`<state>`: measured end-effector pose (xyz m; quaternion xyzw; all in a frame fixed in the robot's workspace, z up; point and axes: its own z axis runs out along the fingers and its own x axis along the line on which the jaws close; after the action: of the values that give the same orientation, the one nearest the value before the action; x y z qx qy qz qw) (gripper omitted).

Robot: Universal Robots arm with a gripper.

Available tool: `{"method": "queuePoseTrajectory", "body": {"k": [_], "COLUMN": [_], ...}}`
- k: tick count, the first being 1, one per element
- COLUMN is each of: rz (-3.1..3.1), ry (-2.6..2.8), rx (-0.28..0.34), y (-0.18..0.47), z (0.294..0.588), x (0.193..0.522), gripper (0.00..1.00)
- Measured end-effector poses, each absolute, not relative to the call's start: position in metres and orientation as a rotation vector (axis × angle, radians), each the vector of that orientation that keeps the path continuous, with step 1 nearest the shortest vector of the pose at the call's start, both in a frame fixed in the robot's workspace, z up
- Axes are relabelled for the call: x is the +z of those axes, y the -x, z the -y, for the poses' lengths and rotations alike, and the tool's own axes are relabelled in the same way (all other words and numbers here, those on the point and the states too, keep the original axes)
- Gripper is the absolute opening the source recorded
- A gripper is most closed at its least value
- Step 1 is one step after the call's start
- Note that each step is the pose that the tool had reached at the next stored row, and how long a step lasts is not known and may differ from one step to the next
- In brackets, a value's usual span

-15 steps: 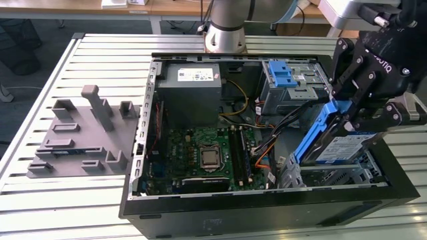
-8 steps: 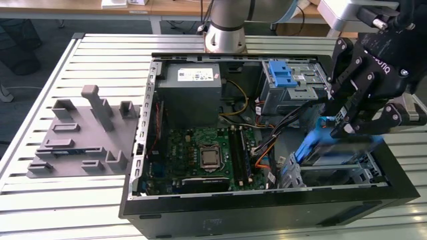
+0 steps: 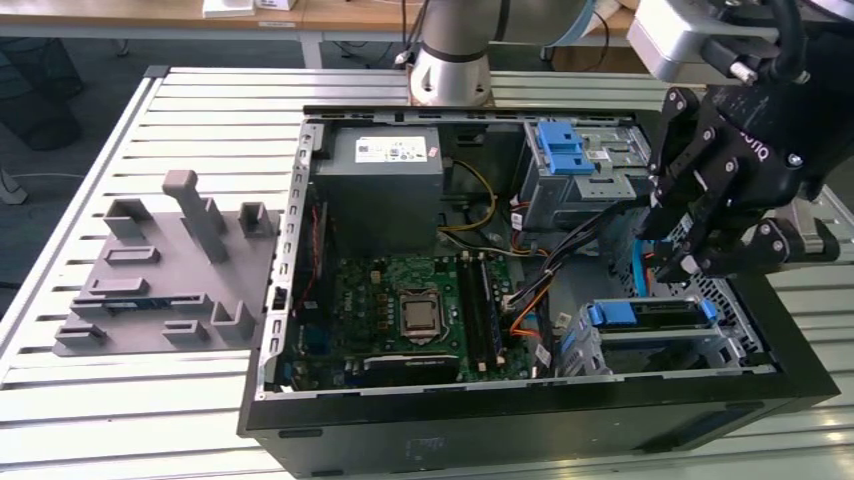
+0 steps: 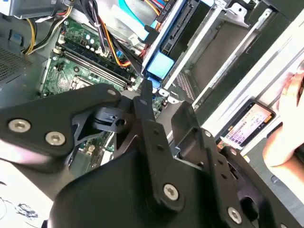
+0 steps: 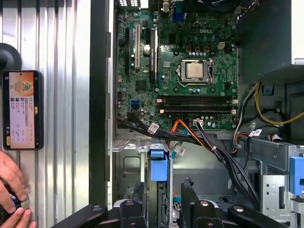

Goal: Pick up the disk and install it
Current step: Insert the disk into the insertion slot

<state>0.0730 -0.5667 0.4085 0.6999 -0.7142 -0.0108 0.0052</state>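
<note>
The disk (image 3: 661, 316) lies in the drive bay at the corner of the open computer case (image 3: 287, 300) on the exterior view's right. It is a dark slab in a blue carrier frame. The carrier's blue tab (image 5: 159, 168) points toward the motherboard, and the second wrist view shows the same tab (image 4: 159, 64). My black gripper (image 3: 687, 268) hangs just above that bay. It stands open in the first wrist view (image 5: 163, 202), one finger to each side of the carrier's line. Nothing is held between the fingers. I cannot tell whether they touch the carrier.
Inside the case are the grey power supply box (image 3: 380, 170), the green motherboard (image 3: 407, 310), a second cage with blue carriers (image 3: 561, 150) and loose cables (image 5: 204, 137). A grey fixture plate (image 3: 160, 270) sits beside the case. A phone (image 5: 21, 109) and a person's hand (image 5: 12, 194) rest on the table.
</note>
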Motion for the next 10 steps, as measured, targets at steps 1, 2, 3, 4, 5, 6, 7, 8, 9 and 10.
{"method": "queuePoseTrajectory", "body": {"k": [1, 2, 3, 4, 5, 6, 7, 8, 9, 10], "rz": [2.236, 2.236, 2.236, 2.236, 2.236, 2.236, 2.236, 2.236, 2.236, 2.236], "ry": [-2.192, -2.192, -2.192, -2.192, -2.192, -2.191, -2.191, -2.191, -2.192, -2.192], "rx": [-0.034, -0.034, -0.034, -0.034, -0.034, -0.034, -0.034, -0.034, -0.034, -0.034], "y": [-0.073, -0.073, -0.073, -0.074, -0.074, -0.074, -0.074, -0.074, -0.074, -0.074], "z": [0.567, 0.567, 0.567, 0.567, 0.567, 0.567, 0.567, 0.567, 0.567, 0.567], "x": [0.407, 0.405, 0.403, 0.401, 0.399, 0.398, 0.396, 0.394, 0.392, 0.39], "gripper": [0.42, 0.42, 0.36, 0.36, 0.3, 0.24, 0.18, 0.18, 0.18, 0.12]}}
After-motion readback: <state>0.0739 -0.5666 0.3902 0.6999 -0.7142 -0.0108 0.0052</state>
